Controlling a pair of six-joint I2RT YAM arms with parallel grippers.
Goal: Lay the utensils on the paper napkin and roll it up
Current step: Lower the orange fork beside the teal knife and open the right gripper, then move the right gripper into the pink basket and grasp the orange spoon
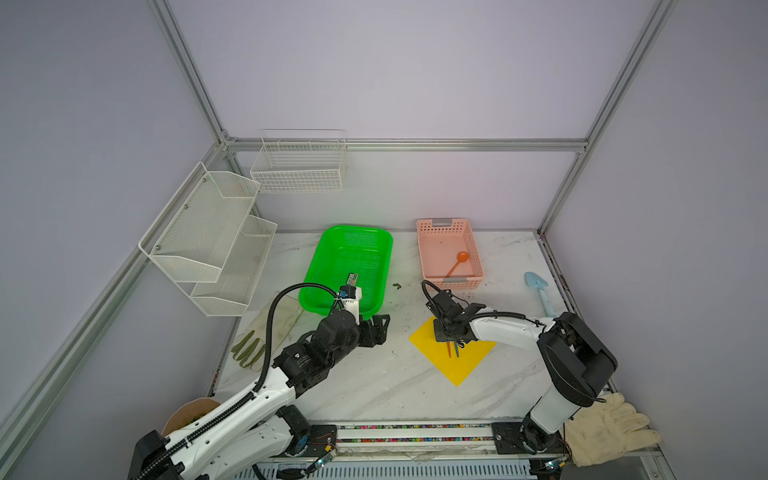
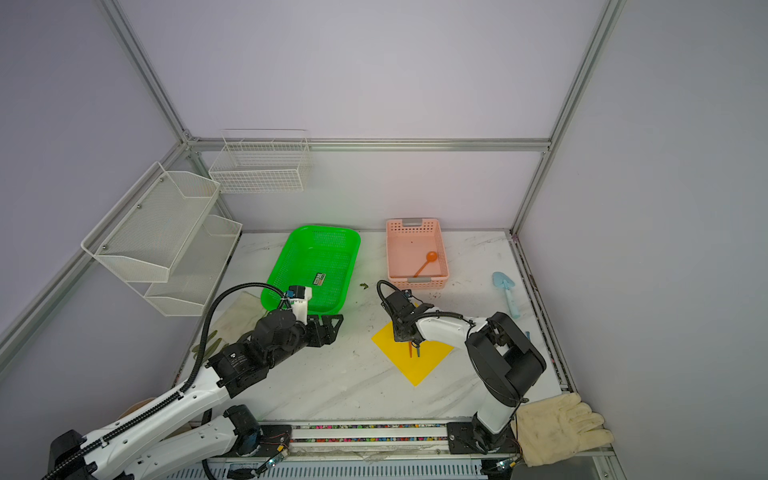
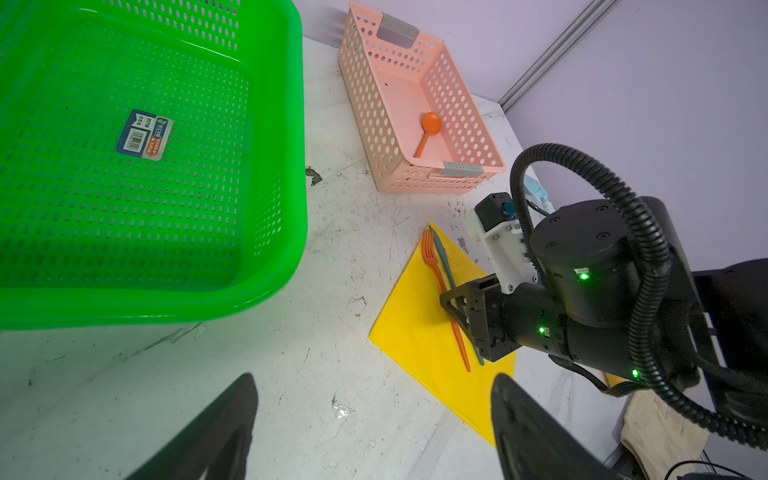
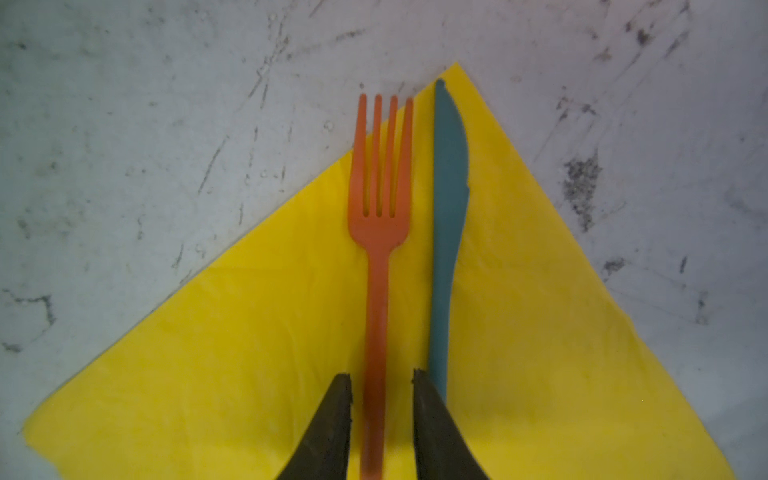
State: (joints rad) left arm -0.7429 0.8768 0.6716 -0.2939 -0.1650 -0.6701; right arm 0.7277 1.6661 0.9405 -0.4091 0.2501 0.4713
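Straddling the handle of the orange fork (image 4: 378,232), the right gripper (image 4: 382,376) has its jaws slightly parted (a gap shows on each side). Fork and teal knife (image 4: 448,208) lie side by side on the yellow napkin (image 4: 249,353), right of centre in both top views. The orange spoon (image 1: 457,262) lies in the pink basket (image 1: 420,257) above it. The left gripper (image 3: 374,379) gapes wide and empty, left of the napkin.

1. Walls (image 1: 395,75): plain pale lavender panels under soft, even light.
2. Aluminium frame (image 1: 407,145): rails run along the panel joints and corners.
3. Tabletop (image 1: 374,382): white marble pattern, scuffed and speckled with dirt.
4. Two-tier white mesh shelf (image 1: 208,237) mounted on the left wall; white wire basket (image 1: 299,166) on the back wall.
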